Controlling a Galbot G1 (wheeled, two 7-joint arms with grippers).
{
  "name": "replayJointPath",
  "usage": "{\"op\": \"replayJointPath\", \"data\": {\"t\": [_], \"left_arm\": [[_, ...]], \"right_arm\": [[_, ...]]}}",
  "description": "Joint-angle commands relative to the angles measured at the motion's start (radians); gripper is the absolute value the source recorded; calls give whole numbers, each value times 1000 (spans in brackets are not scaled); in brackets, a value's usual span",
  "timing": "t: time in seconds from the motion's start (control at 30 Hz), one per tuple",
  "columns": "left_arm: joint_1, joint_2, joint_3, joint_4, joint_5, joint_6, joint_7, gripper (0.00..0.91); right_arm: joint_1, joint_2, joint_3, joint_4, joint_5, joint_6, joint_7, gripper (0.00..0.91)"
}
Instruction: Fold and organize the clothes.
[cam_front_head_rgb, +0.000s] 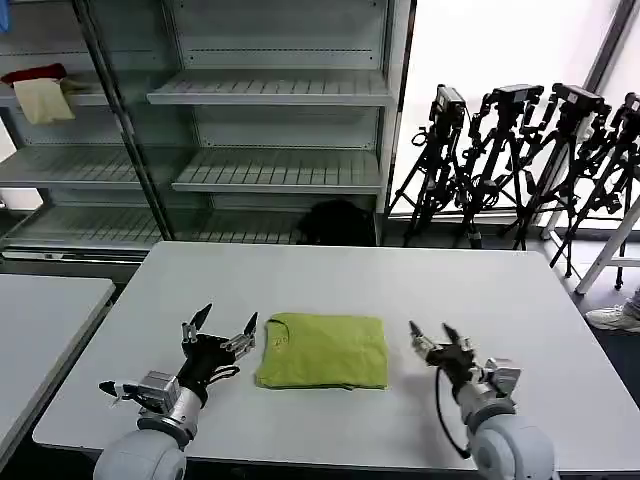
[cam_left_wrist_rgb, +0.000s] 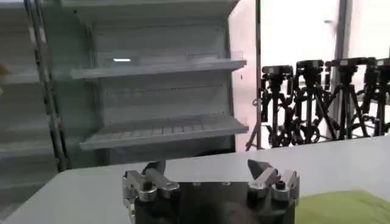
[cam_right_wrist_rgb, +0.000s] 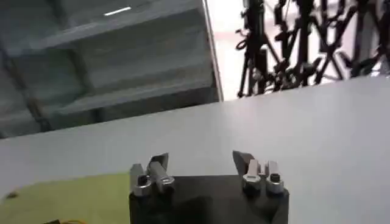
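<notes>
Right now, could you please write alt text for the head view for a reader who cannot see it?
A folded lime-green T-shirt lies on a white table between the robot's two open pincers, the left pincer beside one edge and the right pincer a little off the other. Behind stand grey shelves and black tripods.

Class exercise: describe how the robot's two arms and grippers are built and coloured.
Both arms have rounded pale grey shells and silver metal wrist joints. The left gripper has a black body and two silver-and-black pointed fingers. The right gripper is built the same, with a black cable looping beside its wrist.
</notes>
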Motion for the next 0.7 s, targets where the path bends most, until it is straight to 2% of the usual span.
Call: {"op": "replayJointPath", "data": {"t": [0.03, 0.17, 0.27, 0.4, 0.7], "left_arm": [[-12, 6, -27, 37, -39, -28, 18, 907], [-33, 13, -47, 56, -41, -43, 38, 907], [-42, 21, -58, 63, -42, -48, 44, 907], [-40, 28, -69, 68, -42, -50, 45, 907], [-22, 50, -105, 102, -92, -101, 24, 907]], "right_arm": [[17, -141, 317, -157, -253, 108, -192, 907], [2, -176, 347, -190, -221, 126, -217, 907], [5, -170, 347, -194, -189, 134, -216, 907], [-4, -168, 325, -178, -219, 165, -222, 907], [14, -168, 262, -174, -236, 163, -219, 907]]}}
